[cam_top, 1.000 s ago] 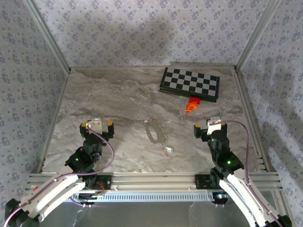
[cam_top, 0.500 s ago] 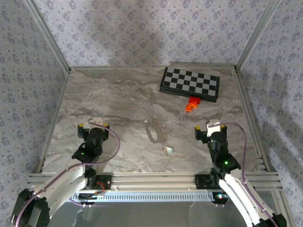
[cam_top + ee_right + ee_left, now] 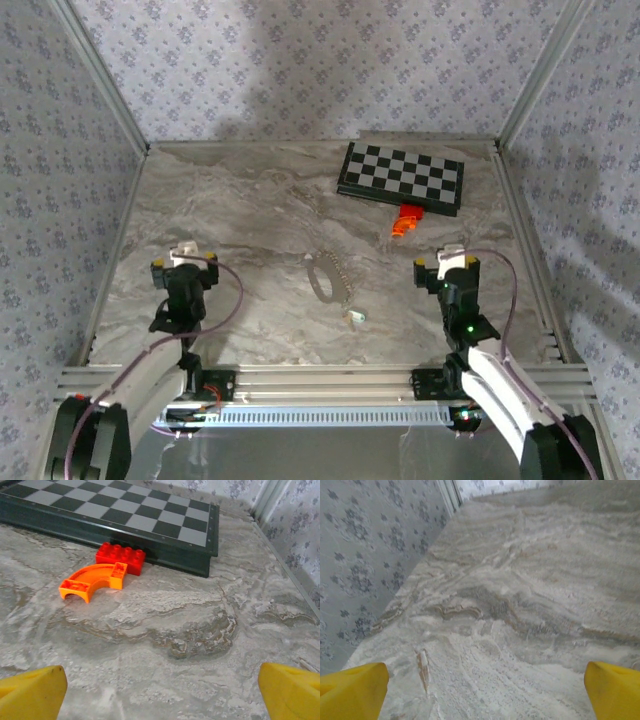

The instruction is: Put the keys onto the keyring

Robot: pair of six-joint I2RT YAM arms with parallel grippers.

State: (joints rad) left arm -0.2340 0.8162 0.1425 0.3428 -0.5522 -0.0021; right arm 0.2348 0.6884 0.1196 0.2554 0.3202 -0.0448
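Since a second ago the left gripper [image 3: 184, 260] has been swung towards 9 o'clock, nearer the left wall, while the right gripper [image 3: 446, 263] has been shifted only slightly. The keyring and key are found where they lay. Both pairs of jaws are seen spread wide and released, with nothing held between the yellow pads [image 3: 352, 690] (their tips are seen at the lower corners of each wrist view).

The keyring [image 3: 321, 277] is seen lying flat near the middle of the table [image 3: 230, 200], a thin pale ring with a short beaded chain [image 3: 343, 284] trailed along its 3 o'clock side. The key [image 3: 356, 316], a tiny pale piece with a hint of green, is laid near the chain's end, at 5 o'clock from the ring.

The left gripper is placed at 9 o'clock from the ring and the right at 3 o'clock, each well apart from it, with bare marble between. At 1 o'clock a chessboard [image 3: 402, 177] is set near the far edge. An orange curved piece [image 3: 92, 581] and a red brick [image 3: 120, 555] are lodged together at its near side.
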